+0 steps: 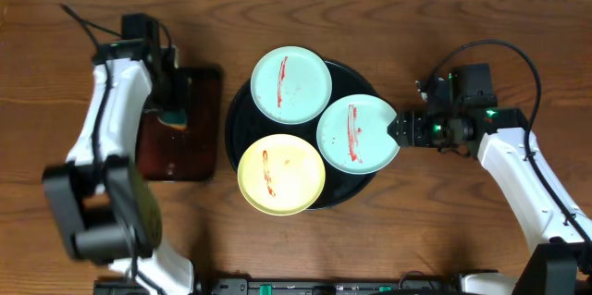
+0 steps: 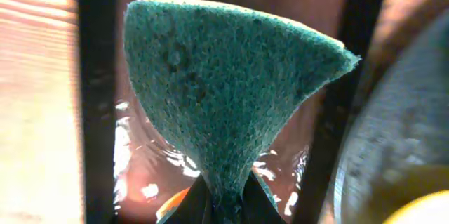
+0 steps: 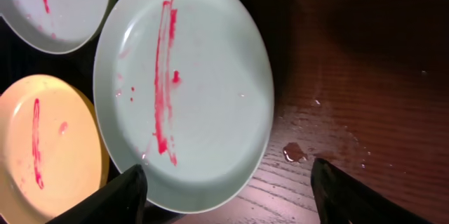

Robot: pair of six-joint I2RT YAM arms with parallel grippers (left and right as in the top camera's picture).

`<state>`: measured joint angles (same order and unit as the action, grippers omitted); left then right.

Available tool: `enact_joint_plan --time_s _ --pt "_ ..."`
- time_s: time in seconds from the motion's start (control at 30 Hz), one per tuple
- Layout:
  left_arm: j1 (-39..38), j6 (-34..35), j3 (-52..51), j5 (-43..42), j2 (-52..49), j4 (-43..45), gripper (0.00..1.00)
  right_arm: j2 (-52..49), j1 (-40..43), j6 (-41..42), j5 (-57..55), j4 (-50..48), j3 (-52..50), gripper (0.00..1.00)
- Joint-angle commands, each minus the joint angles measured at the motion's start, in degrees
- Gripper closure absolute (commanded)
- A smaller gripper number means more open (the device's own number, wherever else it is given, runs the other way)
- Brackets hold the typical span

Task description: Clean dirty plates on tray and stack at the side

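Left of the round tray (image 1: 237,119): the left gripper (image 1: 172,110) hangs over the small rectangular tray (image 1: 199,152), jaws clamped together on the green sponge (image 2: 224,90), which is pinched at one end and fans out wide beyond the fingertips.

On the round tray: three plates, all with red smears. The upper blue-green plate (image 1: 291,84) sits at the back and the yellow plate (image 1: 282,173) at the front. The right blue-green plate (image 1: 356,133) overhangs the tray's right rim.

Right of the round tray: the right gripper (image 1: 400,130) is at that overhanging edge, jaws apart, one finger to either side of the rim and not closed on it.

Risks, as I judge them:
- The sponge is held by a narrow pinch. A hard wipe could twist it out or fold it.
- The wet-looking small tray suggests drips on the way over.
- The right plate is glossy and overhanging. A shallow bite on the rim could let it tip or skate into the yellow plate.
- Droplets (image 3: 295,152) on the table (image 1: 462,18) just right of the round tray make slick footing for a stack.

Room: the plates crowd together, rims nearly touching, so there is little slack on the round tray. There is bare wood right of it and behind it. The gap between it and the small tray is narrow.
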<state>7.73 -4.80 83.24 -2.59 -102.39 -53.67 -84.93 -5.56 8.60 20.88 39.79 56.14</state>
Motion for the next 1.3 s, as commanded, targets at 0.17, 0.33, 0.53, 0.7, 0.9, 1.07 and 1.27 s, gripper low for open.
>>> enact_joint_plan --time_s 0.17,0.33,0.53,0.7,0.9,1.07,1.27 --pt "-0.1 3.5 1.6 -0.5 4.6 -3.9 0.93 -0.7 -1.0 7.3 -2.3 -0.2 0.0 0.35" --pt "-0.1 3.7 1.6 -4.8 4.6 -3.9 0.93 -2.8 -1.6 7.7 -2.2 -0.2 0.0 0.36" --pt "-0.2 3.7 1.6 -6.0 4.6 -3.9 0.93 -8.5 -4.7 7.0 -8.2 -2.8 -0.1 0.46" --pt "-0.2 3.6 1.6 -6.0 4.7 -3.9 0.93 -12.9 -5.0 7.0 -9.1 -5.4 -0.1 0.58" --pt "-0.2 3.7 1.6 -6.0 4.8 -3.9 0.93 -13.5 -4.9 6.9 -9.1 -7.7 0.0 0.62" --pt "-2.1 4.9 1.9 -6.0 5.6 -3.9 0.93 -13.5 -4.7 5.9 -9.1 -9.2 0.0 0.66" --pt "-5.8 7.2 1.9 -6.1 6.7 -4.2 0.93 -13.5 -4.1 5.9 -9.0 -9.1 0.0 0.76"
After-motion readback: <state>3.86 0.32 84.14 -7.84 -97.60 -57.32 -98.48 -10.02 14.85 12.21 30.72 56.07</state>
